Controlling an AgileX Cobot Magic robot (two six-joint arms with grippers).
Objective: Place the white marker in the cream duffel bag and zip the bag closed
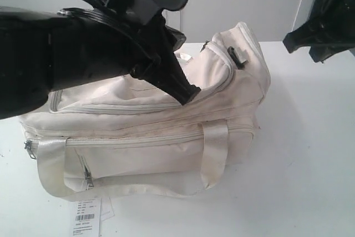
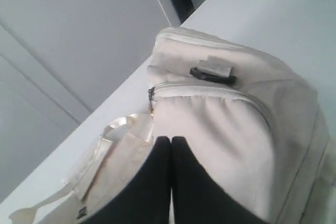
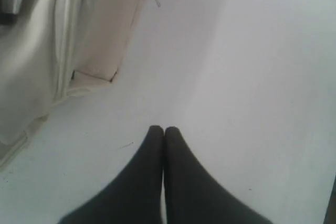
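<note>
The cream duffel bag (image 1: pixel 166 131) lies on the white table, its top zipper line running along the upper panel; the bag also fills the left wrist view (image 2: pixel 226 119) and shows at one edge of the right wrist view (image 3: pixel 63 40). My left gripper (image 1: pixel 191 94) hovers over the bag's top near the right end, shut with nothing between its fingers (image 2: pixel 171 140). My right gripper (image 3: pixel 164 129) is shut and empty above bare table beside the bag; its arm shows at the upper right of the exterior view. The white marker is out of view.
A white paper barcode tag (image 1: pixel 86 217) hangs at the bag's front left. A black strap ring (image 1: pixel 238 56) sits on the bag's right end. The white table (image 1: pixel 310 154) stretches to the right of the bag. A grey wall stands behind.
</note>
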